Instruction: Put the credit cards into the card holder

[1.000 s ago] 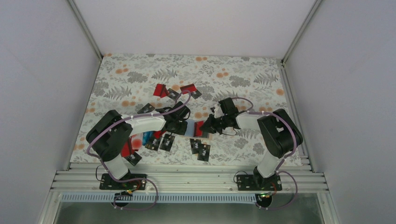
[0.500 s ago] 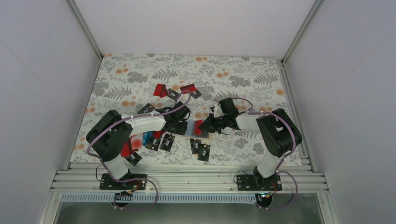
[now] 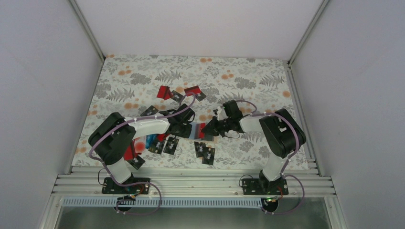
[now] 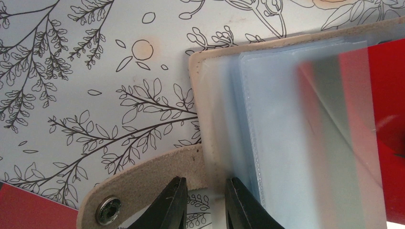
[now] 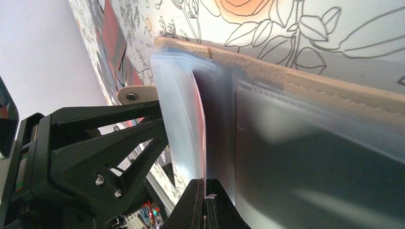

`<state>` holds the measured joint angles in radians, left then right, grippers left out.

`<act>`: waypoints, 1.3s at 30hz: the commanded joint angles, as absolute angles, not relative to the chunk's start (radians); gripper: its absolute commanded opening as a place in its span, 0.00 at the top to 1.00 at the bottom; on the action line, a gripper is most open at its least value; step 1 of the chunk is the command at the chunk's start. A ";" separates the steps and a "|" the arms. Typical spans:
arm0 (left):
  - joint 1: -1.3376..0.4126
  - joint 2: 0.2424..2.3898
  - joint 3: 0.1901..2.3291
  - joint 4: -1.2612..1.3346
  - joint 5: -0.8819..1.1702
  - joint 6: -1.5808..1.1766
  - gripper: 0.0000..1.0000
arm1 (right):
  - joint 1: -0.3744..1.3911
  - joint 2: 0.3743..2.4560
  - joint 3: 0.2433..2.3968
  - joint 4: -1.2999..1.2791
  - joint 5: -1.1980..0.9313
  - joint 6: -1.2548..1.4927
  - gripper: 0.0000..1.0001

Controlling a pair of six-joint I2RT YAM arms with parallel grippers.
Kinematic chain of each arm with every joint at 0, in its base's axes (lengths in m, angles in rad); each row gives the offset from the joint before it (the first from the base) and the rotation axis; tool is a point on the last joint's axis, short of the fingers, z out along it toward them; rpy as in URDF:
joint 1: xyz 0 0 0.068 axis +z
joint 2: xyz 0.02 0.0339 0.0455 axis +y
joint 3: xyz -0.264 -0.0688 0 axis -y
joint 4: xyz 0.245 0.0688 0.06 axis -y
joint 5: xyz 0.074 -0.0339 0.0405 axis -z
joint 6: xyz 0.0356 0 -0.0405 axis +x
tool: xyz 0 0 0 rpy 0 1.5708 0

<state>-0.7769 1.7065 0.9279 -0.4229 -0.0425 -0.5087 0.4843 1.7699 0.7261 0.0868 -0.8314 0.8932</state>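
The card holder [image 3: 195, 131] lies open mid-table, tan outside, with clear blue pockets. In the left wrist view its tan cover [image 4: 210, 90] and snap strap [image 4: 143, 183] fill part of the frame. My left gripper [image 3: 183, 127] rests part-open at the holder's left edge. My right gripper [image 3: 210, 129] is shut on a red card [image 5: 202, 138], held edge-on, its far end inside a clear pocket [image 5: 179, 119]. The red card also shows through the pockets in the left wrist view [image 4: 382, 90]. Several more credit cards lie around on the table.
Red cards [image 3: 165, 91] and black cards [image 3: 177, 97] lie behind the holder. Black cards [image 3: 171, 145], [image 3: 208, 155] lie in front, with red [image 3: 130, 151] and blue ones [image 3: 150, 140] under the left arm. The left gripper's frame [image 5: 95, 152] sits close to the right fingers.
My right gripper has edged left toward the holder with the red card. The left gripper has stayed on the holder's edge.
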 commanded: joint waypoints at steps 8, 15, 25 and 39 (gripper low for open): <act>-0.788 1.743 0.950 -0.425 -0.032 -0.509 0.77 | 0.515 1.831 0.763 0.127 -0.844 0.906 0.96; -0.790 1.744 0.951 -0.426 -0.031 -0.506 0.77 | 0.523 1.853 0.780 0.133 -0.841 0.919 0.96; -0.792 1.749 0.950 -0.425 -0.029 -0.506 0.77 | 0.541 1.875 0.772 0.165 -0.842 0.946 0.96; -0.793 1.753 0.953 -0.426 -0.028 -0.506 0.77 | 0.559 1.892 0.752 0.200 -0.830 0.978 0.96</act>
